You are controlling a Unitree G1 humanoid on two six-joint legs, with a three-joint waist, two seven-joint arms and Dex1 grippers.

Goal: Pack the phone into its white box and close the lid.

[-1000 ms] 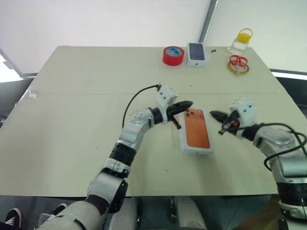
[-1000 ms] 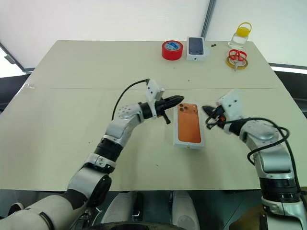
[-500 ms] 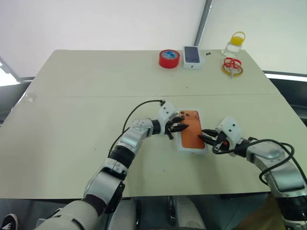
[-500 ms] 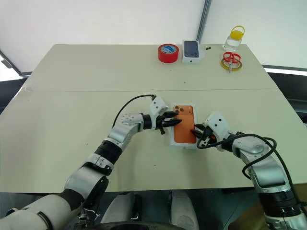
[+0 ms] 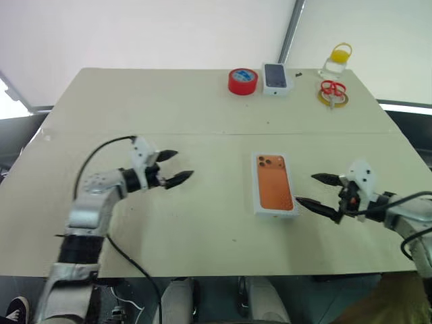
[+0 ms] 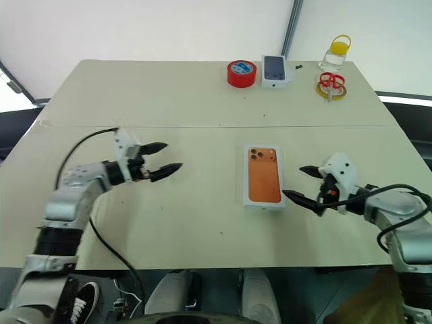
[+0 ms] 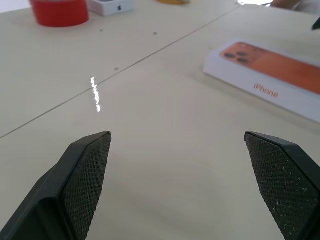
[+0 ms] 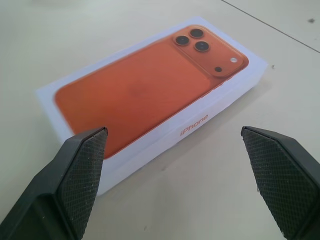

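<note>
right gripper (image 6: 301, 183), jaws spread and empty, sits just beside the closed white cardboard box with orange-phone-printed lid (image 6: 263, 176); left gripper (image 6: 162, 160), also spread, is farther away.

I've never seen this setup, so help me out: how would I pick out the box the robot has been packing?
Start at the big beige table and look between the two open grippers, nearer the right gripper. There lies the lid, shut over the white box, flat and lengthwise. Unlike the smaller white box picturing a dark phone at the far edge beside the red tape roll, it shows an orange phone.
</note>
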